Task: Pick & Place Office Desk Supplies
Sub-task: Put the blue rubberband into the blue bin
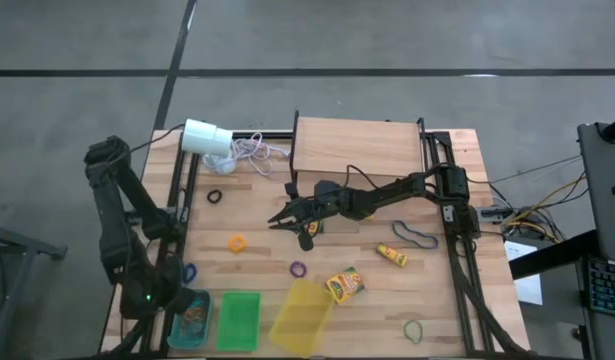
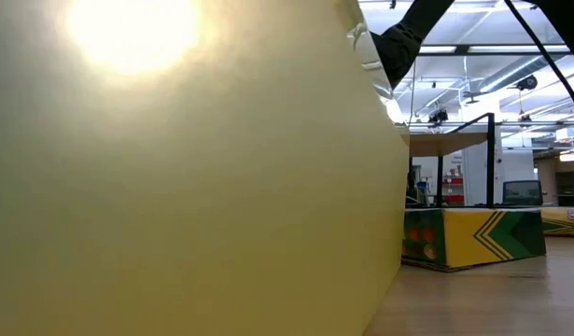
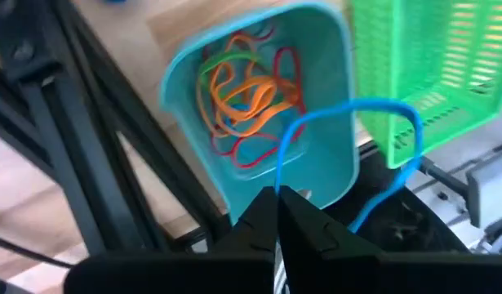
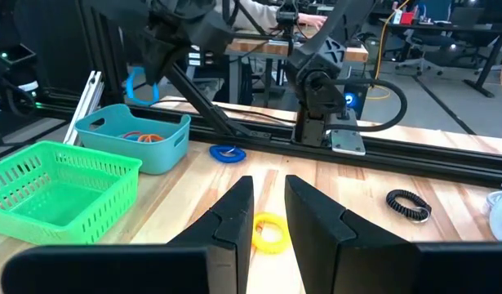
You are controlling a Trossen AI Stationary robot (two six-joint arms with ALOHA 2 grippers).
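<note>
While the left gripper (image 3: 277, 214) hangs above the small teal plastic bin (image 3: 322, 122) at the near left corner of the wooden surface (image 1: 257, 255), its fingers are pinched shut on a thin blue rubber-band loop (image 3: 348, 139), so the step in hand looks like a drop: the sound way is to keep the band centred over the bin's mouth, part the fingers fully, and let the springy loop fall clear, since it droops toward the bin's rim and could catch there or slide out onto the green slatted plastic basket (image 1: 238, 320) just beside it. That bin already holds a tangle of orange, red and green bands. Next along the near edge lies a pale yellow translucent tray (image 1: 301, 317), with a yellow-and-green crayon box (image 1: 345, 285) touching its far corner. Toward the middle, the right gripper (image 1: 287, 218) is held still well above the surface with its fingers narrowly parted and nothing between them, pointing at a small yellow rubber-band loop (image 4: 268, 233) just ahead; it should straddle the band's edge before closing. Loose bands remain scattered: a black ring (image 1: 214, 196) near the far left, a purple one (image 1: 298, 268) mid-surface, a large dark loop (image 1: 418, 237) and a small yellow packet (image 1: 392, 255) to the right, and a green loop (image 1: 414, 329) by the near right edge.
</note>
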